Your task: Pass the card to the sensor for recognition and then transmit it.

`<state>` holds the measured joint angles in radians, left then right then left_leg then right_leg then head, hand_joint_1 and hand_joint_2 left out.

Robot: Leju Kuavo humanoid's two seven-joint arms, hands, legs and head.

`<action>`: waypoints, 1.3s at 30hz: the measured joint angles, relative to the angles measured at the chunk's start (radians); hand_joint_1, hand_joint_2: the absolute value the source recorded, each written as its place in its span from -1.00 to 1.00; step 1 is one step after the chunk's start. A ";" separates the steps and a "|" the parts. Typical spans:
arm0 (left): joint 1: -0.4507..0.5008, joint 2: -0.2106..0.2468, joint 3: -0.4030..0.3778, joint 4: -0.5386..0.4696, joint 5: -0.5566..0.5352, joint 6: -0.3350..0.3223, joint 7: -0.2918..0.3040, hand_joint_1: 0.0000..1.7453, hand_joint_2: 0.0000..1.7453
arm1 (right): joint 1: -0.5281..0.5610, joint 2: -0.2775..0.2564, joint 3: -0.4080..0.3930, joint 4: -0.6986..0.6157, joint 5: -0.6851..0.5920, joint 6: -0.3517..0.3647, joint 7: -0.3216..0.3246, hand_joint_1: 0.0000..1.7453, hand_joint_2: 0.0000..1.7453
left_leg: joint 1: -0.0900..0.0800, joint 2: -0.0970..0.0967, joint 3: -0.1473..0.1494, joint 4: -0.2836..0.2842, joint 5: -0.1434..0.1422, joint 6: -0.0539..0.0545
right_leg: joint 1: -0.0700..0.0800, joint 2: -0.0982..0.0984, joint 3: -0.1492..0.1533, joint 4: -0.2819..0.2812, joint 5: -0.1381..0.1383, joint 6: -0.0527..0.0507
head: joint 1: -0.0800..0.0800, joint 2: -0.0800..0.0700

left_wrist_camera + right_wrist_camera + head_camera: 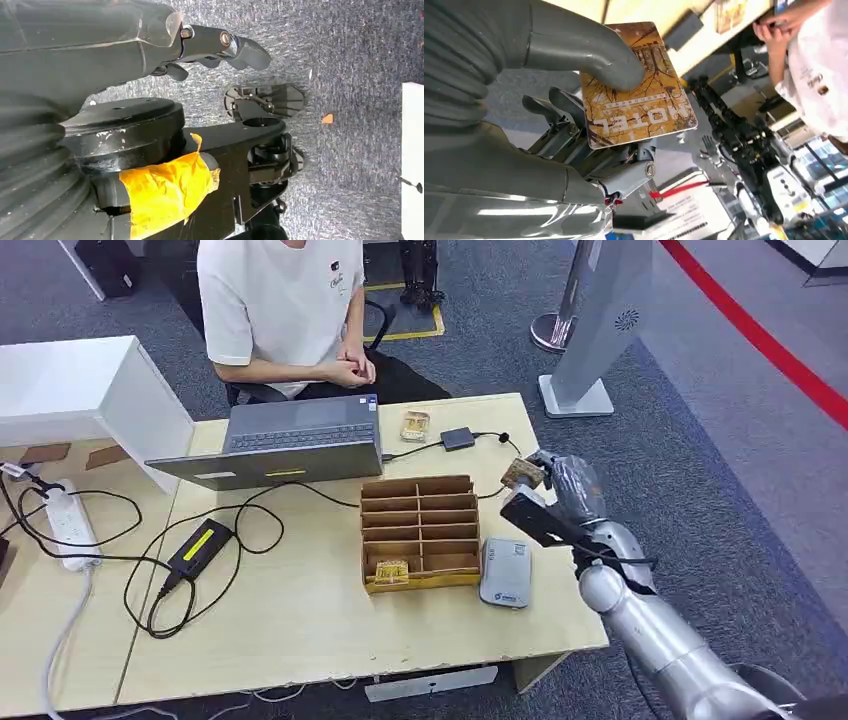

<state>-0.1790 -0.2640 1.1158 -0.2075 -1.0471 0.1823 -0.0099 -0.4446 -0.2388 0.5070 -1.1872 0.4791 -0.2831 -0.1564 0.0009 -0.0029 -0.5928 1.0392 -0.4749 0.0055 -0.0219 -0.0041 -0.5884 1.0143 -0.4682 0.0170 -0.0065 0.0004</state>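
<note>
A laptop [290,440] sits on the surface [300,620], then a divided box [420,530], then the sensor [505,573]. Above the surface's right edge, the right hand [560,490] pinches the card [521,474]. The left hand [220,47] hangs loosely curled, holding nothing.

The desk [300,630] carries a grey sensor [505,573] just below the right hand [560,495], a divided box [420,532] beside it, and a laptop [290,445] farther left.

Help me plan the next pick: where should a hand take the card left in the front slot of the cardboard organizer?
Pinch the card's exposed top edge, coming straight down from above. It sits in the front-left compartment of the cardboard organizer, whose dividers seem to block its sides, so probably only its upper part is free.
</note>
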 joint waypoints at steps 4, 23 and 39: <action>0.000 0.000 0.002 0.000 0.000 0.000 0.001 -1.00 1.00 | 0.021 0.000 0.000 0.000 0.000 0.000 -0.004 1.00 1.00 | 0.000 0.000 0.000 0.000 0.000 0.000 | 0.000 0.000 0.000 0.000 0.000 0.000 | 0.000 0.000; -0.001 0.000 0.008 0.000 0.004 0.000 0.010 -1.00 1.00 | 0.125 0.015 0.025 0.041 0.027 -0.006 -0.027 1.00 1.00 | 0.000 0.000 0.000 0.000 0.000 0.000 | 0.000 0.000 0.000 0.000 0.000 0.000 | 0.000 0.000; -0.003 0.000 0.024 0.000 0.013 0.005 0.020 -1.00 1.00 | 0.183 0.040 0.031 0.144 0.035 -0.045 -0.056 1.00 1.00 | 0.000 0.001 0.001 0.000 0.000 0.000 | 0.000 0.001 0.001 0.000 0.000 0.000 | 0.000 0.000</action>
<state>-0.1819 -0.2640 1.1399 -0.2075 -1.0342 0.1873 0.0099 -0.2620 -0.1988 0.5379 -1.0430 0.5138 -0.3281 -0.2121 0.0010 -0.0017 -0.5915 1.0391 -0.4753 0.0051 -0.0218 -0.0035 -0.5878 1.0141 -0.4684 0.0169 -0.0065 0.0004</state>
